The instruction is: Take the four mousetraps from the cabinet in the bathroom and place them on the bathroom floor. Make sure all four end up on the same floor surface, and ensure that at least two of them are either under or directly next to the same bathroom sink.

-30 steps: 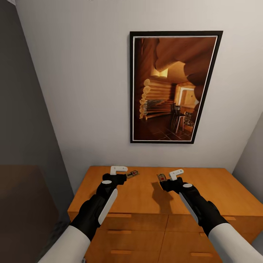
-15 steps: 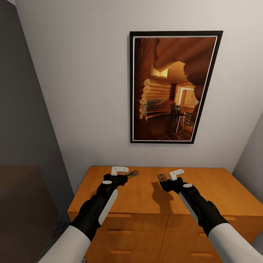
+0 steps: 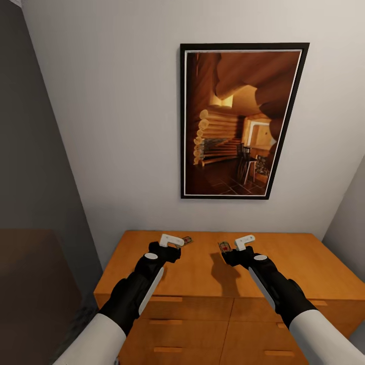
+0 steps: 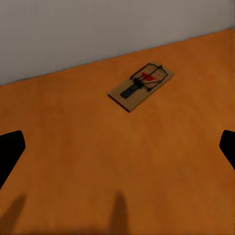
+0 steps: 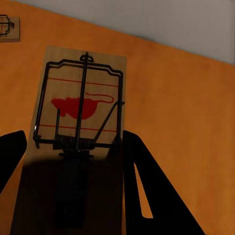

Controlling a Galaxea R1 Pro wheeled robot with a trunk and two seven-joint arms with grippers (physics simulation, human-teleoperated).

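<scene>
On the orange-brown cabinet (image 3: 304,258) top, near the wall, a tan mousetrap (image 3: 187,240) with black wire and a red spot lies flat. My left gripper (image 3: 171,248) hovers just short of it. In the left wrist view that mousetrap (image 4: 142,85) lies ahead of the left gripper (image 4: 117,147), which is open, its fingers (image 4: 10,152) spread wide. My right gripper (image 3: 229,253) holds a second mousetrap (image 3: 224,247) lifted above the top, with a shadow beneath. In the right wrist view this mousetrap (image 5: 78,107) sits between the fingers (image 5: 142,181) of the right gripper (image 5: 73,161). The first mousetrap (image 5: 7,27) shows at the corner.
A black-framed picture (image 3: 243,121) of a log cabin hangs on the white wall behind the cabinet. Drawer fronts with bar handles (image 3: 165,321) face me below the top. A dark grey wall (image 3: 35,177) closes the left side, and another wall (image 3: 350,223) stands at the right.
My left gripper has shifted slightly right and back, so it now covers part of the lying mousetrap. The right arm and its mousetrap have stayed still.
</scene>
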